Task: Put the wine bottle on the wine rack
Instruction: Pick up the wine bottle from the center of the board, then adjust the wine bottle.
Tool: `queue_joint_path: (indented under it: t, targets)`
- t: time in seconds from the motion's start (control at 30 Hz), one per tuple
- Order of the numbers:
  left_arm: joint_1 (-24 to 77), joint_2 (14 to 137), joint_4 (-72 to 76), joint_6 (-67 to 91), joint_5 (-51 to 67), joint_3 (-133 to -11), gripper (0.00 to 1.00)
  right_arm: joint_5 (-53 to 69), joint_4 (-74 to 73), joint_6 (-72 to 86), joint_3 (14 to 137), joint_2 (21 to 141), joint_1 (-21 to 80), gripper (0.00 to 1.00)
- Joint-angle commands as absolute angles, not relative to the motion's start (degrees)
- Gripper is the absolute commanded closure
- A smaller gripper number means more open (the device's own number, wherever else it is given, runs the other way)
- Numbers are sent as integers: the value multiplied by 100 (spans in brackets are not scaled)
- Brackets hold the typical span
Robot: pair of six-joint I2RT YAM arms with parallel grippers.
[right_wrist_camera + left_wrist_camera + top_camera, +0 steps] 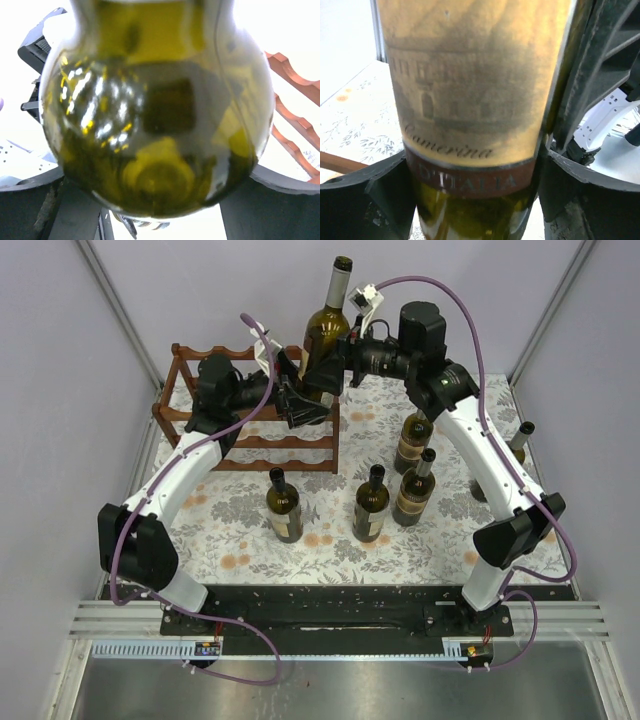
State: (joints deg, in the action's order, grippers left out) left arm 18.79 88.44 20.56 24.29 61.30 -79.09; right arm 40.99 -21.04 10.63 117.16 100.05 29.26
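Note:
The wine bottle (326,332), dark green glass with a cream label, stands upright in the air at the back of the table, just right of the wine rack (288,447). My left gripper (306,406) is open around its lower body from the left. In the left wrist view the labelled bottle (475,100) fills the gap of the left gripper (476,175), both fingers against the glass. My right gripper (334,368) is shut on it from the right. The bottle (155,125) bulges between the right gripper (160,200) fingers, with the rack's scalloped rails (295,125) behind.
Several other bottles stand on the flowered cloth: one (284,505) front left, one (371,503) in the middle, two (414,488) (415,440) to the right, and one (517,445) behind the right arm. Grey walls close the back and sides.

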Motion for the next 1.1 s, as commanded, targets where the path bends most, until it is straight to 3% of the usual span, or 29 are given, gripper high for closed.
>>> queue_joint_path:
  t: [0.0, 0.37, 0.67, 1.07]
  targets:
    - [1749, 8771, 1925, 2075, 6082, -8059, 11, 3586, -1828, 888, 12278, 9958, 2883, 100]
    - [1723, 8798, 1223, 1373, 5872, -8244, 1, 3569, -1924, 765, 12410, 10072, 2883, 100]
    - [1100, 8315, -139, 388, 5485, -8595, 1, 3076, -2592, -324, 12858, 10204, 2883, 100]
    - [835, 7761, -1590, -290, 4132, -9456, 1, 2269, -3770, -1887, 14878, 11302, 2997, 100]
